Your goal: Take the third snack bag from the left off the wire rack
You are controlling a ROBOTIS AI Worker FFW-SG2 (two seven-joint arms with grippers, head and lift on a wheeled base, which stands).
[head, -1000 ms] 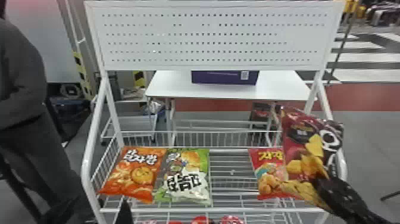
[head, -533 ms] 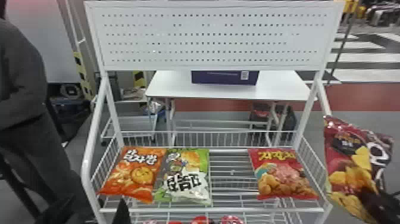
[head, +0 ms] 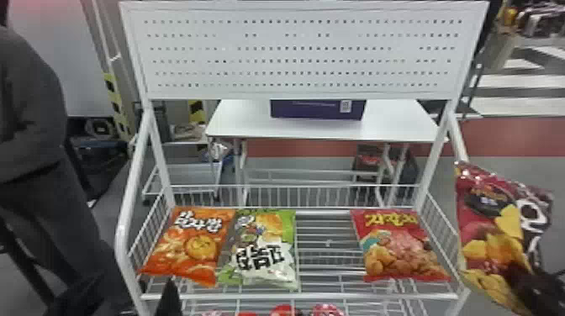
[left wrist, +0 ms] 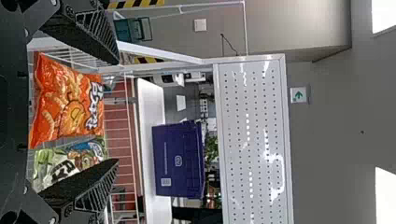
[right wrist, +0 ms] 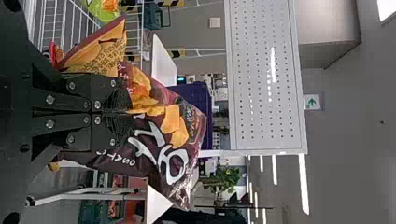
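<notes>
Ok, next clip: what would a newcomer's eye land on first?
The dark red snack bag, clamped in the right tool, hangs beyond the right side of the wire rack. Next comes the bare gap on the shelf between the green bag and the red bag.

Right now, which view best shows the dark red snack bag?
Head view: the dark red snack bag shows nearly whole, beside the white wire rack. In the right wrist view the right tool covers part of it.

My black right hand (right wrist: 116, 114) grips a maroon snack bag (head: 500, 235) with yellow chips and white lettering. On the white wire rack (head: 336, 296): orange bag (head: 189, 246), green-and-white bag (head: 260, 248), red bag (head: 397, 246) with yellow lettering.
</notes>
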